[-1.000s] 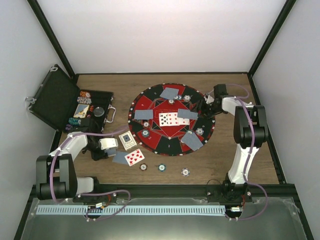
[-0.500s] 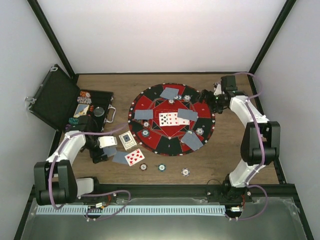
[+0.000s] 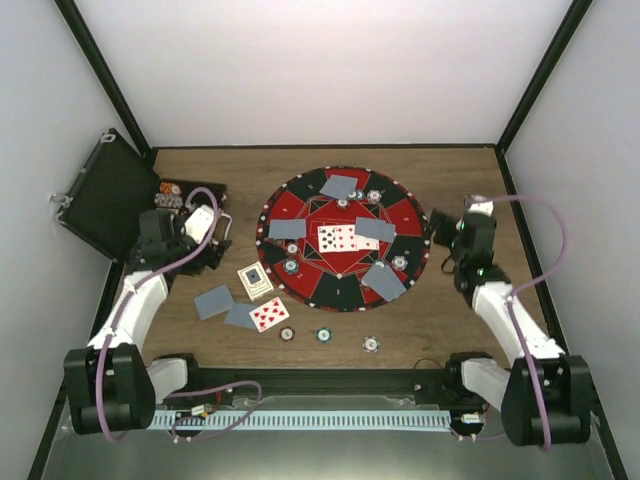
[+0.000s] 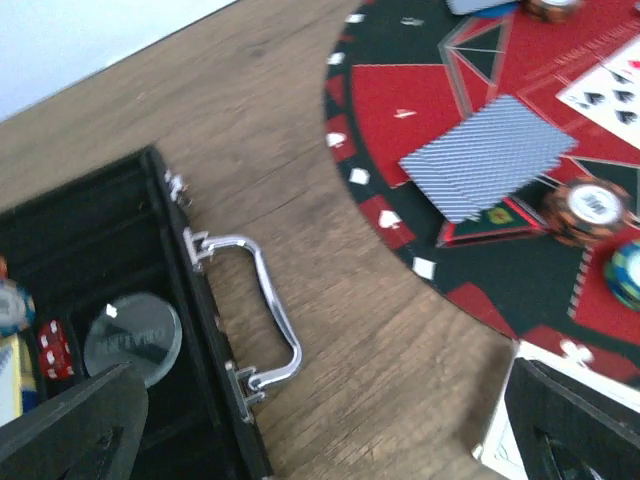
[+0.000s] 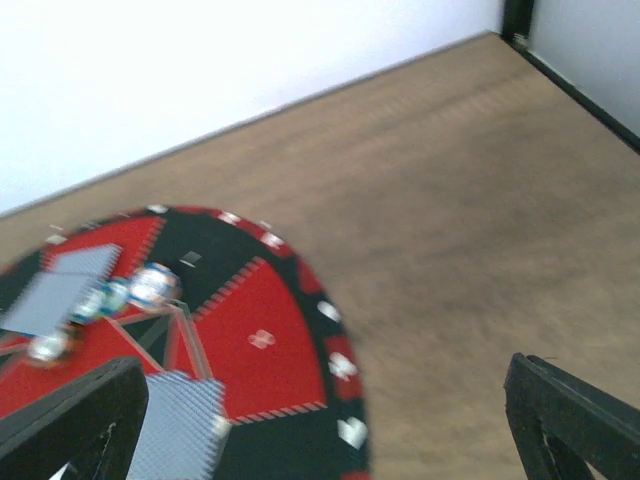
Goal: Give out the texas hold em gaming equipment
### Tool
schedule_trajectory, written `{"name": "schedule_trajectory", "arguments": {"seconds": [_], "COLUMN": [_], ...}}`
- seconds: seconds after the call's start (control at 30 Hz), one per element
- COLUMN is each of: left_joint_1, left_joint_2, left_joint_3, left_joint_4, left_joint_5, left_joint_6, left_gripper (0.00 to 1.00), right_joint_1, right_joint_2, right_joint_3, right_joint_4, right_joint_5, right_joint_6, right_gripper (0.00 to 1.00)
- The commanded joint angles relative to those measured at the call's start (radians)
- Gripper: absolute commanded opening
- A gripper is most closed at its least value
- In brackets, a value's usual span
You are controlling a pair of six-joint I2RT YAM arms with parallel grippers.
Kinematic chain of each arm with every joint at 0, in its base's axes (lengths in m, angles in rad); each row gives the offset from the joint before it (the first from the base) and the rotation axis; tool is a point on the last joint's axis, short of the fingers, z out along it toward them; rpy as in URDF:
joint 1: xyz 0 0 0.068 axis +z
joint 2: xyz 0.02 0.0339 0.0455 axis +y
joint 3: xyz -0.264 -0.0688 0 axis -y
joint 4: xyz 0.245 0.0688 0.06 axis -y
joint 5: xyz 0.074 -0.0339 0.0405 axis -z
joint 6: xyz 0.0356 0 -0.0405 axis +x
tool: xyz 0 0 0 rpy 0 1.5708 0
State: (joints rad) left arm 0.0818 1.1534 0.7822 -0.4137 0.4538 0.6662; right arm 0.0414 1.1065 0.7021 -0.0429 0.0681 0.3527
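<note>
Grey-backed cards (image 3: 339,186) and chips (image 3: 399,263) lie around the round red-and-black mat (image 3: 318,211), with face-up cards (image 3: 347,238) at its centre. Two grey-backed cards (image 3: 213,301), a face-up red card (image 3: 269,313), a card box (image 3: 255,281) and three chips (image 3: 324,335) lie on the wood in front of the mat. My left gripper (image 3: 210,248) hangs open and holds nothing by the case handle (image 4: 265,300); in its wrist view (image 4: 330,440) a grey-backed card (image 4: 488,155) and a brown chip (image 4: 590,205) show. My right gripper (image 3: 438,232) is open and holds nothing at the mat's right edge (image 5: 325,440).
The black hinged case (image 3: 120,205) lies open at the far left, with chips (image 3: 170,190), a grey disc (image 4: 132,335) and red dice (image 4: 55,348) inside. Black frame posts stand at the table's back corners. Bare wood (image 5: 480,230) stretches right of the mat.
My left gripper opened, left a grey-backed card on the wood and swung up toward the case. My right gripper opened and drew back from the mat's right side to just beyond its edge.
</note>
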Motion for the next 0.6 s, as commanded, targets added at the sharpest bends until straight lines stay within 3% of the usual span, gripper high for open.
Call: {"name": "schedule_trajectory", "arguments": {"seconds": [0.0, 0.1, 0.33, 0.57], "left_joint_1": [0.007, 0.007, 0.006, -0.025], "left_joint_2": [-0.035, -0.001, 0.174, 0.373], "left_joint_3": [-0.265, -0.409, -0.595, -0.623], "left_joint_4": [0.732, 1.005, 1.535, 1.784], "left_joint_5": [-0.150, -0.205, -0.236, -0.292], "left_joint_6": [-0.470, -0.505, -0.584, -0.612], "left_gripper": [1.00, 1.00, 1.00, 1.00], "right_joint_1": [-0.002, -0.003, -0.003, -0.003], "right_joint_2": [-0.076, -0.031, 0.102, 0.223], "right_joint_3": [-0.262, -0.317, -0.451, -0.502], "right_joint_4": [0.464, 0.530, 0.888, 1.135], "right_joint_5": [0.211, 0.234, 0.202, 0.207], "right_joint_6": [-0.068, -0.068, -0.169, -0.174], "right_gripper": [1.00, 1.00, 1.00, 1.00]}}
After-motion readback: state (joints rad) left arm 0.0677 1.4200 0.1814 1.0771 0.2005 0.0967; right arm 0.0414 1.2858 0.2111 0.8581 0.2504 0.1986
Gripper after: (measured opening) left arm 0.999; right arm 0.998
